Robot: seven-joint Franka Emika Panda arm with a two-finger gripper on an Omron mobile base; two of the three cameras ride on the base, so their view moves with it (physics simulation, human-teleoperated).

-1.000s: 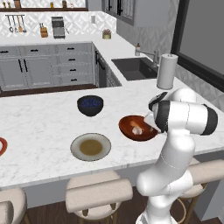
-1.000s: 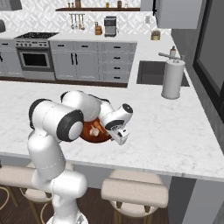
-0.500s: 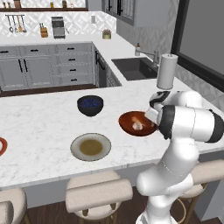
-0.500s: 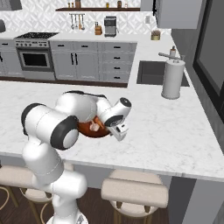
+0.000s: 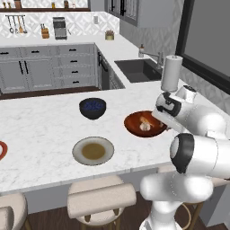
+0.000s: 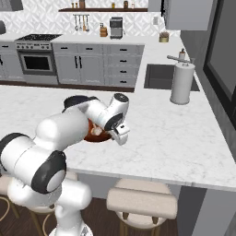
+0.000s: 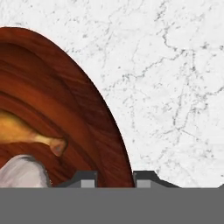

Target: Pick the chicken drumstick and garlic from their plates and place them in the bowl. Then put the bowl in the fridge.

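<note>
Just above the white marble table (image 5: 40,134), the reddish-brown bowl (image 5: 134,127) is held by the gripper, and both food items lie inside it. The chicken drumstick (image 7: 22,130) rests on the bowl floor with its pale bone end toward the rim, and the garlic (image 7: 22,171) lies just beside it. In the left base view the two items appear together as a pale cluster at the bowl's centre.

The gripper (image 7: 114,177) is positioned at the bowl's rim on the side nearest the arm. In the hand view the two fingertips (image 7: 86,179) stand one on each side of the rim wall, with the jaws narrow and closed on the bowl's edge. In the right base view the hand (image 6: 120,133) sits low against the bowl.

The grey-rimmed plate (image 5: 93,150) with the brown centre lies bare, left of the bowl and closer to the front edge. The red-rimmed plate (image 5: 2,150) shows at the far left edge. The dark blue bowl (image 5: 92,108) stands behind the grey-rimmed plate. A paper towel roll (image 5: 171,73) stands upright near the sink (image 5: 140,69).
</note>
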